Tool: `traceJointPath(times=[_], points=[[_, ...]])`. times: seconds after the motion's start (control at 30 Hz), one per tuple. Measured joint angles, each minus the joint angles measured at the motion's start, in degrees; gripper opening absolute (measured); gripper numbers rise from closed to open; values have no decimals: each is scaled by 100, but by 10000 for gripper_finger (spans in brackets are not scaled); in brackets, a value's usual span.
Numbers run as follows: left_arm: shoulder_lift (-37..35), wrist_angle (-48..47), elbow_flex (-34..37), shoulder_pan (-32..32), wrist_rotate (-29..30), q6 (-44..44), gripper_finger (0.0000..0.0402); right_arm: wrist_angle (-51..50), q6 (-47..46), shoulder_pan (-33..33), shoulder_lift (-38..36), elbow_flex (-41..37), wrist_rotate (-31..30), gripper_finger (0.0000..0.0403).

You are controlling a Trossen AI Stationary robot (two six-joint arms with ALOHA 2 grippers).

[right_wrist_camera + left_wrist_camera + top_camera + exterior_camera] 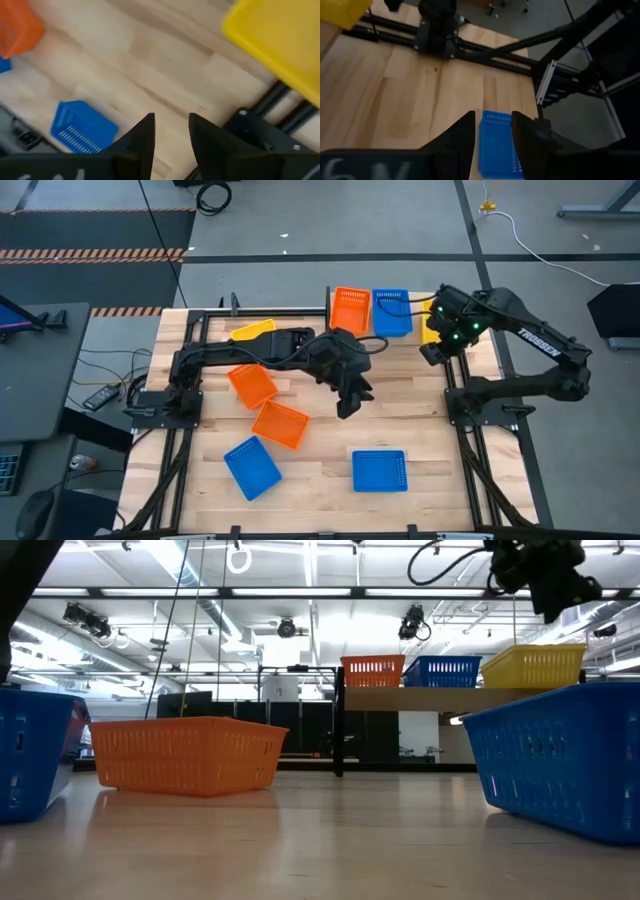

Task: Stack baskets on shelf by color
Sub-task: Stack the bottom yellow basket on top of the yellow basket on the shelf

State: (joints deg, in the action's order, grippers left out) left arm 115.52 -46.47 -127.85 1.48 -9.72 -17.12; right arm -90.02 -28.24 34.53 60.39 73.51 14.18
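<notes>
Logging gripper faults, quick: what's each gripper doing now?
Left gripper: open, empty, above tabletop.
Right gripper: open, empty, near shelf's yellow mesh plastic basket.

3 baskets [391,311] sit side by side on the shelf [420,697]

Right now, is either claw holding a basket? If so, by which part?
No. The left claw is open and empty above the table, with a blue basket below it. The right claw is open and empty beside the yellow basket on the shelf.

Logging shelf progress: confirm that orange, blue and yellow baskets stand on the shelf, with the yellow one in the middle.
Wrong on one point: the blue basket is in the middle, between the orange basket and the yellow basket on the shelf, as the low view shows.
</notes>
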Motion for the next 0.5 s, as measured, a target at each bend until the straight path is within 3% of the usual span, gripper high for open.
traceJointPath(times=[0.5], points=[[-84, -10, -2, 9, 0, -15, 133, 0, -567, 546, -137, -524, -1790, 110]])
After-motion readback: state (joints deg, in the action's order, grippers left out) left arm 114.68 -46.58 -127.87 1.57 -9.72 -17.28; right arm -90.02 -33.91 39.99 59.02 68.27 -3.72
